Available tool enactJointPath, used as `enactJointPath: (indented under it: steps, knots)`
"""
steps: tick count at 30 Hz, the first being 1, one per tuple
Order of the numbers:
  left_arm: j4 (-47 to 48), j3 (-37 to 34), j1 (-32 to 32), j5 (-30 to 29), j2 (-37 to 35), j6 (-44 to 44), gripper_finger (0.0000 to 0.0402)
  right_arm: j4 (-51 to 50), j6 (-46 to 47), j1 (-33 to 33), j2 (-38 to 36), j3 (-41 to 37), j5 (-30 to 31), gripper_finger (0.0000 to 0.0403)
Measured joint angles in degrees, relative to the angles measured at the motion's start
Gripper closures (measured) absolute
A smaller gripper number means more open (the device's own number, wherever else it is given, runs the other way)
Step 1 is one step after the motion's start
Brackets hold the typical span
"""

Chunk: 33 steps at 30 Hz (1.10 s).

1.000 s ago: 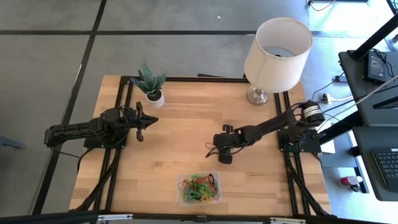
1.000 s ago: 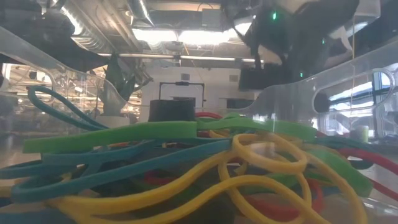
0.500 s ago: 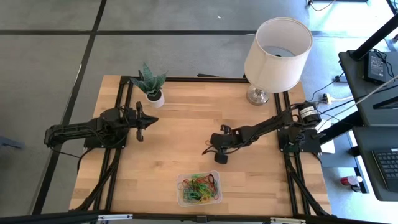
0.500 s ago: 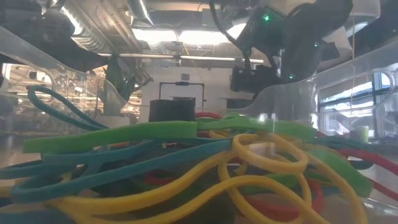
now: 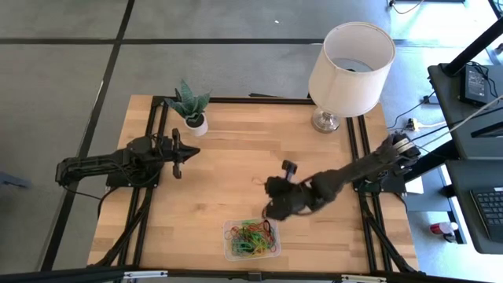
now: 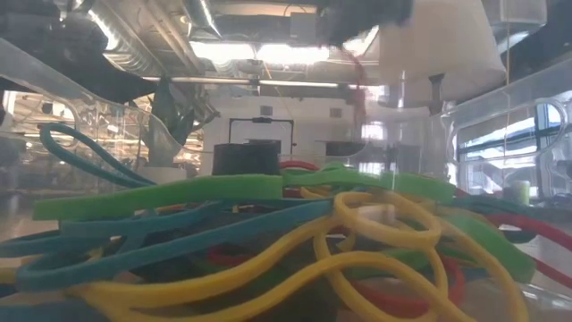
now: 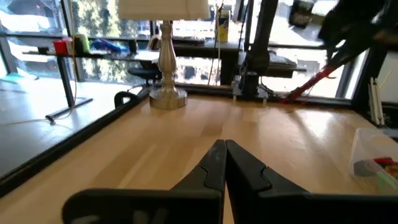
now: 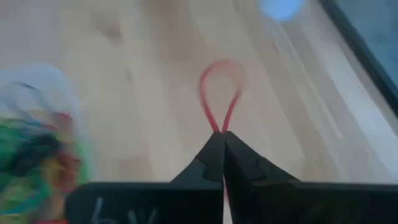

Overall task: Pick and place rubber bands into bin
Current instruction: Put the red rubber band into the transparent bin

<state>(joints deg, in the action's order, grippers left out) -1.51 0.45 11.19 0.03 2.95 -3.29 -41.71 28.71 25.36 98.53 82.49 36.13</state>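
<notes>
One red rubber band is dangling lengthwise from the right gripper's closed fingers, now nearer the bin.

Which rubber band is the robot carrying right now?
Find the clear bin at the table's front edge. The right gripper is just behind it, pinching a red rubber band that dangles as a loop. All the other rubber bands lie piled in the bin.
</notes>
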Motion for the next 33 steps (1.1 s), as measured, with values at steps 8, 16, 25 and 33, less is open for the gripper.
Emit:
enactJointPath:
  steps: [8, 16, 25, 33]
  knots:
    - [-0.1, 0.0, 0.0, -0.2, 0.9, 0.0, 0.04, 0.3, 2.7, 6.9, 7.4, 15.7, 4.9, 0.0402]
    - [0.2, 0.0, 0.0, -0.5, 1.3, 0.0, 0.04, 0.3, 4.4, 8.3, 22.0, 26.5, 3.9, 0.0403]
    - [0.5, 0.0, 0.0, -0.4, 1.3, 0.0, 0.04, 2.0, 13.5, 8.2, 32.2, 29.7, -8.2, 0.0403]
    - [0.5, 0.0, 0.0, -0.5, 1.3, 0.0, 0.04, 7.4, 17.1, 10.8, 34.2, 29.7, -16.6, 0.0403]
